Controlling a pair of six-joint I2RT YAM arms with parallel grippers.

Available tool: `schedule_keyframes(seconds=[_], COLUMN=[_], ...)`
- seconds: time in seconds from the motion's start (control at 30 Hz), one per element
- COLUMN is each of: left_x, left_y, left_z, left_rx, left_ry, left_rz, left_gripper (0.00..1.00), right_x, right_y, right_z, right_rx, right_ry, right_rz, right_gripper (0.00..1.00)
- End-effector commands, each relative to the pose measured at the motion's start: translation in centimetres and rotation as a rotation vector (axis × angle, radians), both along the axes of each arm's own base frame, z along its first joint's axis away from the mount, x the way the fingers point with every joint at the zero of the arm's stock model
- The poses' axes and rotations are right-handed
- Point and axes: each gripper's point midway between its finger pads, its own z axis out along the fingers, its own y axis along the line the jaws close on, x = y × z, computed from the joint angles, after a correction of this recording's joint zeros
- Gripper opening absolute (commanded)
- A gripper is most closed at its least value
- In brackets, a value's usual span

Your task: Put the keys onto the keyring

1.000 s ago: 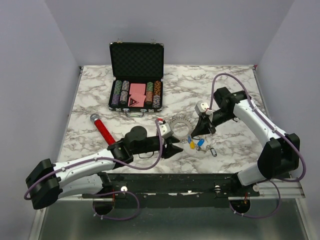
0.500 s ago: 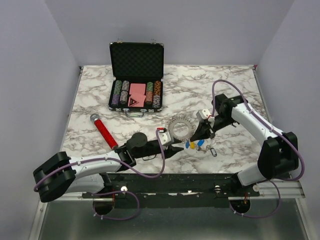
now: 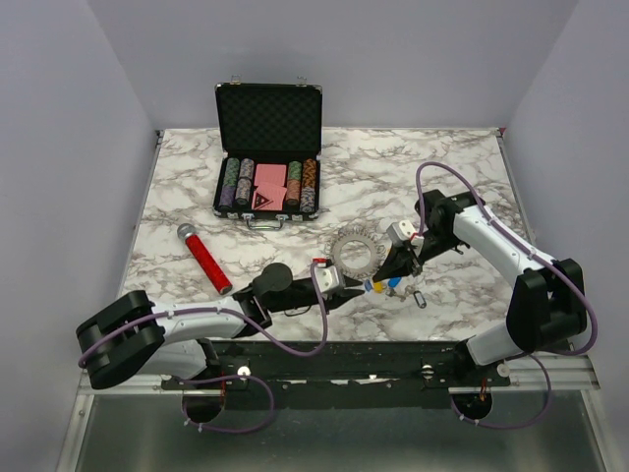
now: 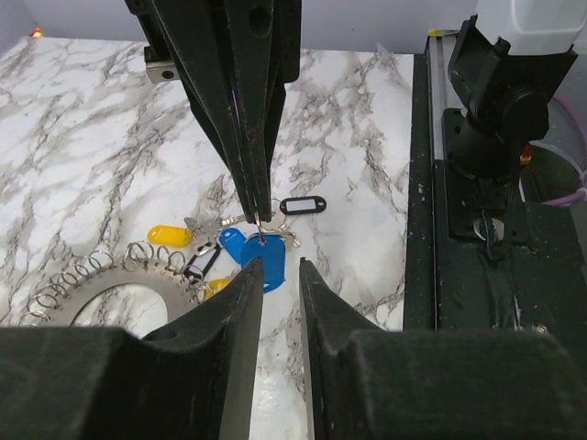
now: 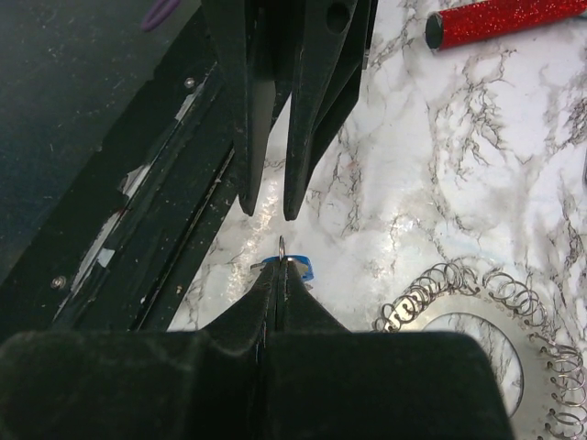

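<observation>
Marble-patterned white tabletop (image 3: 393,167) carries everything. Your left gripper (image 4: 281,270) keeps a narrow gap, nothing inside. Your right gripper (image 5: 279,266) pinches the small blue-headed key (image 4: 273,273), near the silvery fringed metal keyring (image 4: 147,277) and the yellow-headed key (image 4: 165,236).

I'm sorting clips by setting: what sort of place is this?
Probably a lab robot cell: a marble-patterned table boxed in by lavender walls, with left arm and right arm bolted to a black rail.
</observation>
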Motion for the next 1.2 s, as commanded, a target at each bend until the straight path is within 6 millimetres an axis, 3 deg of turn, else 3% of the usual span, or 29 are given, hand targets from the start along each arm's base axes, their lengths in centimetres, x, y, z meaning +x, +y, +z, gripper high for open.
schedule_keyframes(seconds=[0.0, 0.77, 0.97, 1.17], left_x=[-0.4, 1.3, 1.4, 1.5], left_y=[-0.9, -1.7, -1.9, -1.9], left_z=[1.1, 0.4, 0.4, 0.1], left_rx=[-0.027, 0.03, 0.041, 0.049], left_ry=[-0.011, -0.011, -0.014, -0.007], left_rz=[-0.038, 0.047, 0.05, 0.051], left_gripper=[0.29, 0.26, 0.18, 0.16], right_x=[-1.6, -1.7, -1.7, -1.7], right_y=[0.1, 0.1, 0.1, 0.2], right_z=[0.8, 0.6, 0.6, 0.6], right_rx=[0.025, 0.024, 0.024, 0.026], right_ry=[0.067, 0.086, 0.087, 0.086], right_rz=[0.009, 0.008, 0.008, 0.007], right_gripper=[0.01, 0.04, 0.04, 0.05])
